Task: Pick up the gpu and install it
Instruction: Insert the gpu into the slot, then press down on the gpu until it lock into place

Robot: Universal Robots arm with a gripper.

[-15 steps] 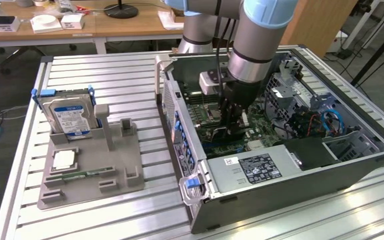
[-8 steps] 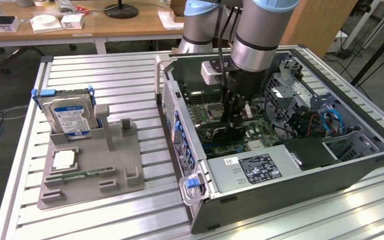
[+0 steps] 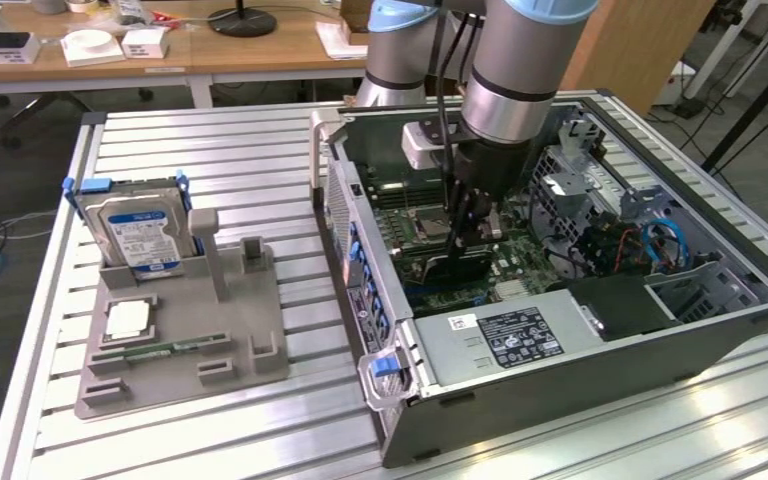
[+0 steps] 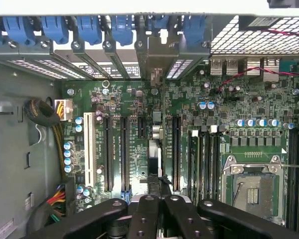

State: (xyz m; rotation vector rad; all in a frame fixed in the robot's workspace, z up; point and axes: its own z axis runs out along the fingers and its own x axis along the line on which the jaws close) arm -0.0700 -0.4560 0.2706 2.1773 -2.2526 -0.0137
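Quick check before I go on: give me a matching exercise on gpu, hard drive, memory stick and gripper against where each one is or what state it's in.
Things:
1. gpu
2. hard drive
3. memory stick
4. gripper

Place or state:
A. standing upright in the grey holder, outside the case
B. lying flat on the grey holder
C. edge-on in a motherboard slot, under the fingers
D. shut, reaching down into the open case

Pairs: 1-C, 2-A, 3-B, 4-D

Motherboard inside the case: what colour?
Dark green motherboard, clearest in the wrist view.
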